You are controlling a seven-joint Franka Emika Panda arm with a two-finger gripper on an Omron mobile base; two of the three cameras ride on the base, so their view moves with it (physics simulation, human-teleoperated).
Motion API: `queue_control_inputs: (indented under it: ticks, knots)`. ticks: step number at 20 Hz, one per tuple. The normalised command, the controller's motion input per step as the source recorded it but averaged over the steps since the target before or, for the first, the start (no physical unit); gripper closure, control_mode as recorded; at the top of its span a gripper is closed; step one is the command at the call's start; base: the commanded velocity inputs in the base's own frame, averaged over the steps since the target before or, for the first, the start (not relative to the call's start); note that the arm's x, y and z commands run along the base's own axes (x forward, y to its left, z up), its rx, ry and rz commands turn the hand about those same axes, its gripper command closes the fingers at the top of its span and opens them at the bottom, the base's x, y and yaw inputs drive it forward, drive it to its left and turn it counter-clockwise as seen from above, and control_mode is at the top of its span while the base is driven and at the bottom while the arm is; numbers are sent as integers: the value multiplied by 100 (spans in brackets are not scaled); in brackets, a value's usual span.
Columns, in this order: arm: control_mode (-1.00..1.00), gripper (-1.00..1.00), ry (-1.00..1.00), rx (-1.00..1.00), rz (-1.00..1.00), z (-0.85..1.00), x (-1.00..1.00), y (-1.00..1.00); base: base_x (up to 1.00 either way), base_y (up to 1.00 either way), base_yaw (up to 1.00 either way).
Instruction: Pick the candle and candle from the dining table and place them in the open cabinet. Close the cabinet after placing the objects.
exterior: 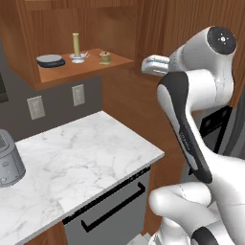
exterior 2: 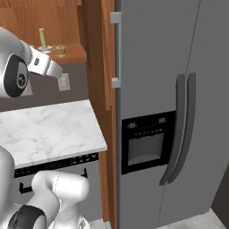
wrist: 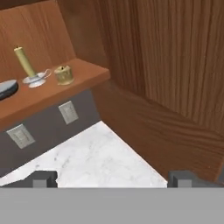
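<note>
Cabinet (exterior: 28, 72): open; stick candle (exterior: 76, 45) and golden candle (exterior: 105, 58) stand on its shelf near the right edge.
Gripper (wrist: 112, 178): wide open, empty, touching nothing.

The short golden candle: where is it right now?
The short golden candle sits on the open cabinet's shelf near its right front corner, just right of the stick candle.

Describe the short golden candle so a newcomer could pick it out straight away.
Find the open reddish-brown wall cabinet above the marble counter. Three things stand on its shelf; the short golden candle is at the right end, near the front edge. It is squat and spool-shaped, unlike the tall stick candle on its silver dish beside it and the flat dark grey dish at the left.
</note>
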Motion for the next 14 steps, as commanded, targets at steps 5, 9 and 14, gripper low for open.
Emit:
queue_control_inputs:
  ticks: [5,9,14]
  knots:
    - [-100,-100,44,-16,12,-46,-100,-19,0,0,0]
    - [-100,-100,18,-1,15,-31,-100,-47,0,0,0]
    - [-100,-100,3,8,5,-7,-100,-82,0,0,0]
